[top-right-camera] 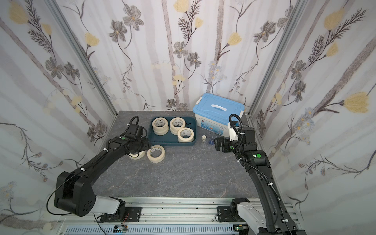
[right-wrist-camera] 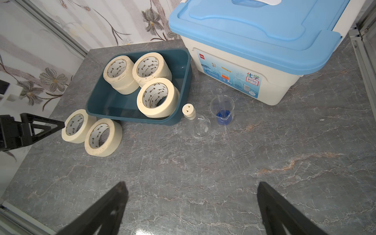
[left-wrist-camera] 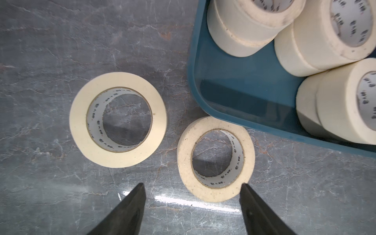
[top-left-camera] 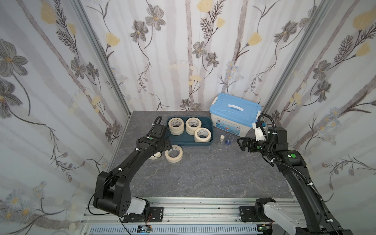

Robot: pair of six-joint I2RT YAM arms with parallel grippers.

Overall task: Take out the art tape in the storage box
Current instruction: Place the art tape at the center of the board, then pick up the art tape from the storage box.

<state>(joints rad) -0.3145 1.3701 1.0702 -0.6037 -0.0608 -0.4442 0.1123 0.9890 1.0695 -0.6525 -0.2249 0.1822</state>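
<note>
The teal storage box (top-left-camera: pixel 184 140) (top-right-camera: pixel 166 138) holds several cream art tape rolls (top-left-camera: pixel 193 125) in three low stacks, also seen in the right wrist view (right-wrist-camera: pixel 156 97). Two more art tape rolls lie flat on the table just outside the box's near left corner (top-left-camera: pixel 173 153) (left-wrist-camera: pixel 215 158) (left-wrist-camera: pixel 118 120). My left gripper (left-wrist-camera: pixel 192 185) hangs open over them. Its fingertips (left-wrist-camera: pixel 245 188) are well above the rolls, and nothing is between the jaws. My right gripper (top-left-camera: pixel 241 142) (right-wrist-camera: pixel 192 185) stands open and empty over bare table to the right of the box.
A white tub with a light-blue lid (top-left-camera: pixel 236 116) stands at the back right. A small glass flask (top-left-camera: pixel 220 142) and a beaker of blue liquid (top-left-camera: pixel 228 140) sit between the box and my right gripper. Papered walls close in three sides.
</note>
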